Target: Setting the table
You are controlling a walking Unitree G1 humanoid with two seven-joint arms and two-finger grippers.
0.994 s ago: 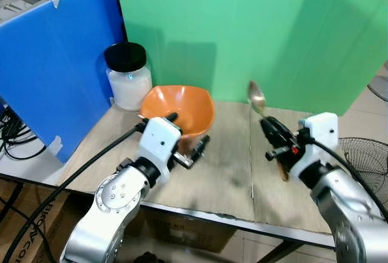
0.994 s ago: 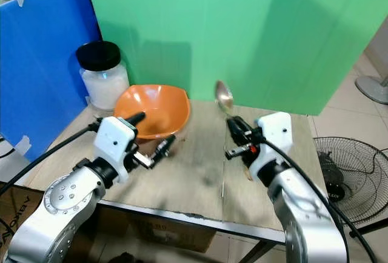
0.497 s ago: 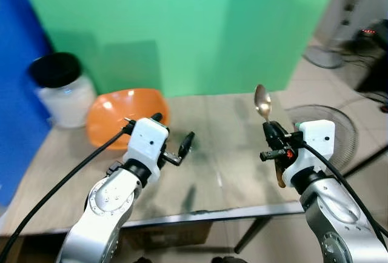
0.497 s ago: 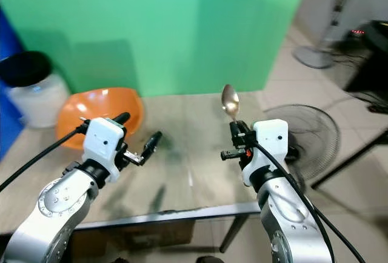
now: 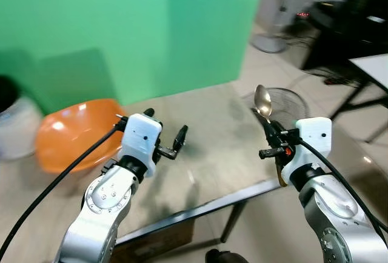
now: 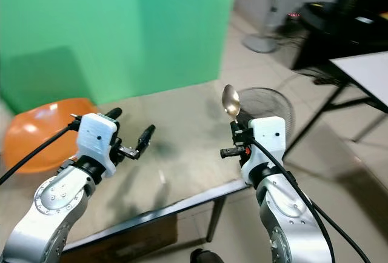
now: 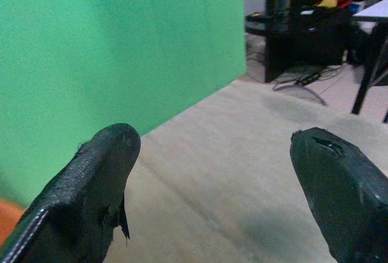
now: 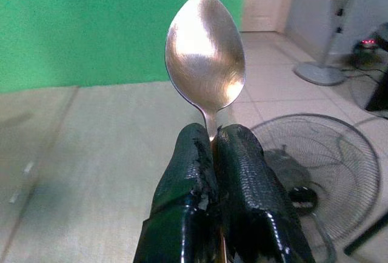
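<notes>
Your right gripper [image 8: 212, 148] clamped the spoon [image 8: 205, 57] by its neck, bowl upright above the jaws. Your left gripper [image 5: 163, 136] stood wide open (apparently empty), orange bowl [image 5: 70, 133] beside it.

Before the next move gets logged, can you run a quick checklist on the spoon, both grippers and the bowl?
1. Spoon clamped in right gripper: ok, the fingers pinch its neck, bowl end up.
2. Left gripper free: ok, fingers apart, nothing between them.
3. Orange bowl on the table: ok, by the left arm.
4. Bowl contents: cannot tell, blurred.
5. Place for the spoon: cannot tell.
</notes>
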